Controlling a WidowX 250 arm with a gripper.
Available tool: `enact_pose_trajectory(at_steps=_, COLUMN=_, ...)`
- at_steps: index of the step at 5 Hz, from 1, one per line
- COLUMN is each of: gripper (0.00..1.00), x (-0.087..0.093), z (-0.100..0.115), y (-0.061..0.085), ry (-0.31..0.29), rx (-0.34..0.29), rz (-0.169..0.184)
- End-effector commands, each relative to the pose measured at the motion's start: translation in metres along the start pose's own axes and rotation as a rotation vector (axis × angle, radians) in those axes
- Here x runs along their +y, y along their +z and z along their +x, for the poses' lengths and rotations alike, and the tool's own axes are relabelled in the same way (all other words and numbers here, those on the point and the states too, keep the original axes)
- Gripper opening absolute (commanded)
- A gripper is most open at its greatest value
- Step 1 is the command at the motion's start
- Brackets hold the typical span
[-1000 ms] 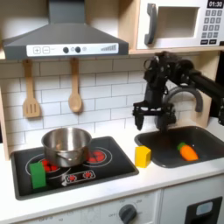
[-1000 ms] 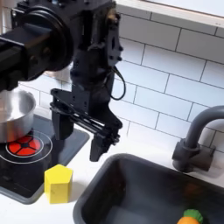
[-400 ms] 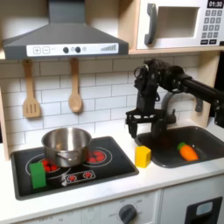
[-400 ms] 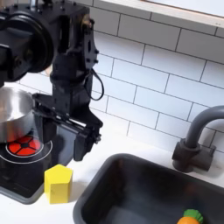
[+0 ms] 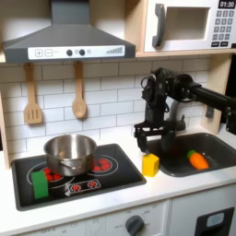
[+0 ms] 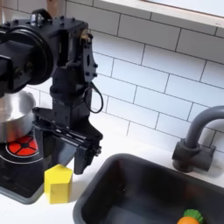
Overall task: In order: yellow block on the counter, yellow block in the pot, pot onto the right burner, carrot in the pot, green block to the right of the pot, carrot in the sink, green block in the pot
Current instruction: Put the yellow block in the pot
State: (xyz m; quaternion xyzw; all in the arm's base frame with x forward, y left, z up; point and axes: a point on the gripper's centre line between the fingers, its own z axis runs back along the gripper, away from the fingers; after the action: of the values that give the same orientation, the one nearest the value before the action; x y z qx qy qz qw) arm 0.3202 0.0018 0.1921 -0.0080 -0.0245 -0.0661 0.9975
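The yellow block (image 5: 150, 164) (image 6: 59, 184) rests on the off-white counter (image 5: 180, 184) between the stovetop and the sink (image 5: 218, 147) (image 6: 131, 194). My gripper (image 5: 147, 140) (image 6: 61, 149) hangs open just above the block, fingers apart with nothing between them. In the sink lies the carrot (image 5: 198, 159) (image 6: 191, 216). The steel pot (image 5: 70, 153) (image 6: 12, 115) stands on the burner at the first exterior view's left. The green block (image 5: 40, 182) is upright at the stovetop's front left corner.
The black stovetop (image 5: 101, 175) lies to the block's left in the first exterior view. A dark curved faucet (image 6: 198, 140) rises behind the sink. Two wooden utensils (image 5: 79, 101) hang on the tiled wall, under a range hood (image 5: 69, 41).
My gripper has moved from above the sink's edge toward the left of both exterior views and a little lower, ending over the yellow block. The objects have not moved.
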Motion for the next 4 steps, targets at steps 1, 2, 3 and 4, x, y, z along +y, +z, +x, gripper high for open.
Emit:
enact_pose_trajectory(at_steps=1, gripper=1.00, x=0.004, z=-0.004, y=-0.007, ry=0.007, rx=0.023, rz=0.008)
enact_pose_trajectory(at_steps=2, gripper=1.00, x=0.004, z=-0.008, y=-0.010, ry=0.003, rx=0.036, rz=0.011)
enact_pose_trajectory(at_steps=3, gripper=1.00, x=0.003, z=-0.013, y=-0.018, ry=0.003, rx=0.059, rz=0.008)
enact_pose_trajectory(at_steps=4, gripper=1.00, x=0.005, z=-0.013, y=-0.022, ry=0.021, rx=0.070, rz=0.003)
